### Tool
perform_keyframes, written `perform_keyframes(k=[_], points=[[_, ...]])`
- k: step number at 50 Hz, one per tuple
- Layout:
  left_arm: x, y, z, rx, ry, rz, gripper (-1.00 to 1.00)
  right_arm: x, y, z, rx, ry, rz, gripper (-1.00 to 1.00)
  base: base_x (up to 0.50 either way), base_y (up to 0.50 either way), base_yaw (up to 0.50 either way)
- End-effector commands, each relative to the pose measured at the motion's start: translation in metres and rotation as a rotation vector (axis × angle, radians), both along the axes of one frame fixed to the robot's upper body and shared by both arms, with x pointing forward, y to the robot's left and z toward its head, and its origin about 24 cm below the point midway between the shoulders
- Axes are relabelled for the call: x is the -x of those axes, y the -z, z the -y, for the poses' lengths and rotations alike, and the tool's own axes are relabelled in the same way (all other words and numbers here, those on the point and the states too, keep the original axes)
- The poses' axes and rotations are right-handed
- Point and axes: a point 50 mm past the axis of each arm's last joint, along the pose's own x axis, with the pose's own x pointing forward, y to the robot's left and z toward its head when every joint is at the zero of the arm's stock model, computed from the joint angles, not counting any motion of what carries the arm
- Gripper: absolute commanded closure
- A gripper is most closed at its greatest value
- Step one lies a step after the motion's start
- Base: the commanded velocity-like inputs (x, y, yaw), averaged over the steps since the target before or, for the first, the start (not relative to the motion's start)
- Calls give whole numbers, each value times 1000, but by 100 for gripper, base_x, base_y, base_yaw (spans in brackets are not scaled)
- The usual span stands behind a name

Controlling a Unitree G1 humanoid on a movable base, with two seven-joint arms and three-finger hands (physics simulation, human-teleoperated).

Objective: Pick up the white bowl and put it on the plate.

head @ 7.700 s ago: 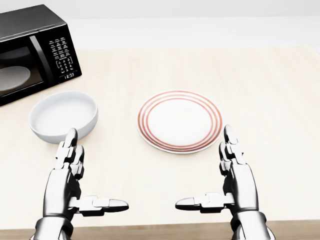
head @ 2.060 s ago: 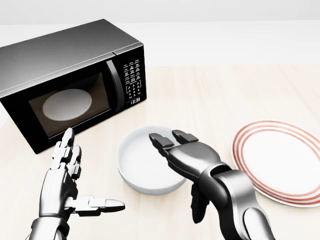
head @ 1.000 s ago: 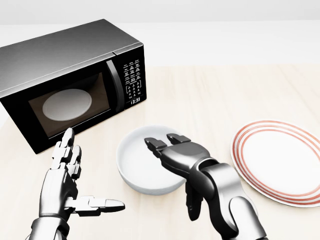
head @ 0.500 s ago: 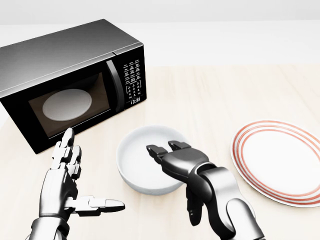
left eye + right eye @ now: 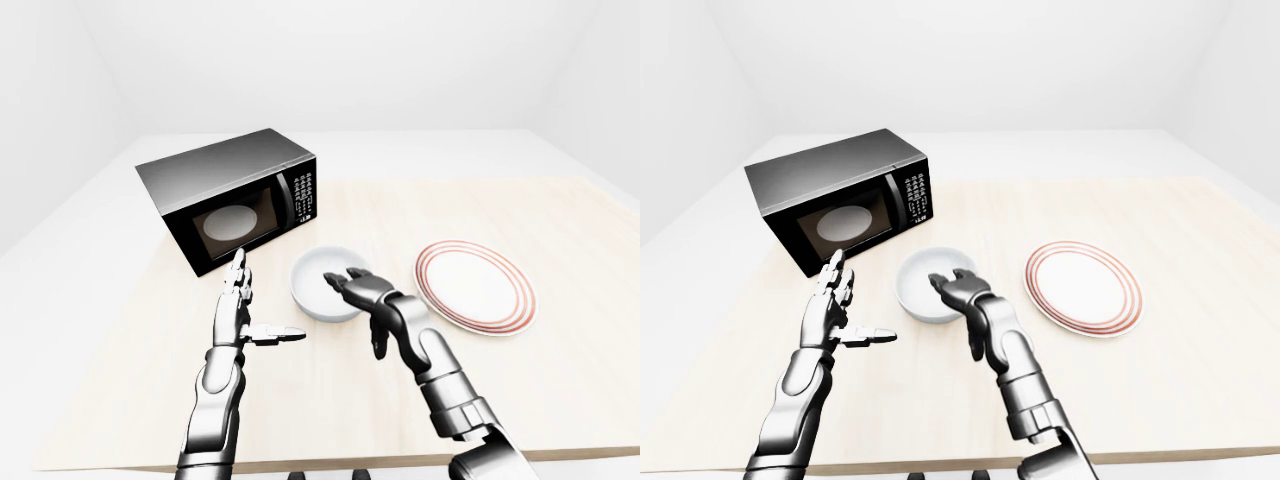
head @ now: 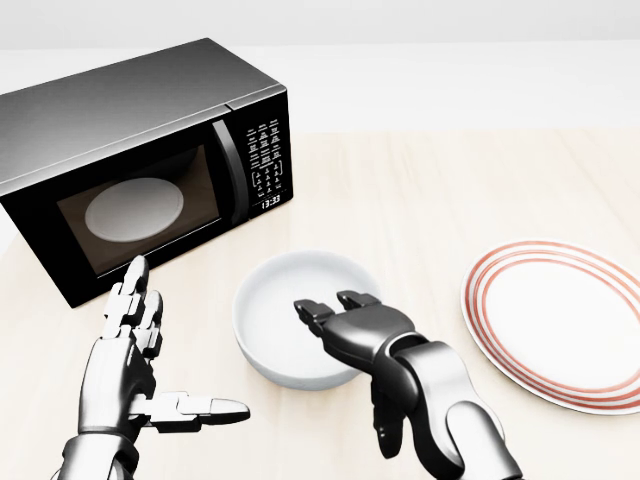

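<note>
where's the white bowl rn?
In the head view the white bowl sits low of centre on the table, between the microwave at upper left and the plate at right, with the right hand over its near-right rim.

Plain white walls (image 5: 330, 60), pale wooden table (image 5: 560, 220), black microwave (image 5: 225, 195), soft even light

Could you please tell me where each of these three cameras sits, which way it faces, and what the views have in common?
Head view: on the head, angled down close at the white bowl, microwave and plate; shows the left hand and right hand.
Left-eye view: on the head, wider, taking in the whole table; both arms show.
Right-eye view: nearly the same picture, things shifted left.
All share the bowl, plate, microwave and both hands.
</note>
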Motion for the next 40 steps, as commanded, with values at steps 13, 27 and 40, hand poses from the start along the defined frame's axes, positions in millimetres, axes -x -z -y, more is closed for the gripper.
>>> perform_keyframes(k=[13,27,40], points=[[0,0,0,0,0,0,-100,1,4,0,13,0,-11,-100,0,0,0],[0,0,0,0,0,0,-100,2,13,1,23,7,-27,-100,0,0,0],[0,0,0,0,0,0,-100,4,20,1,32,8,-40,-100,0,0,0]])
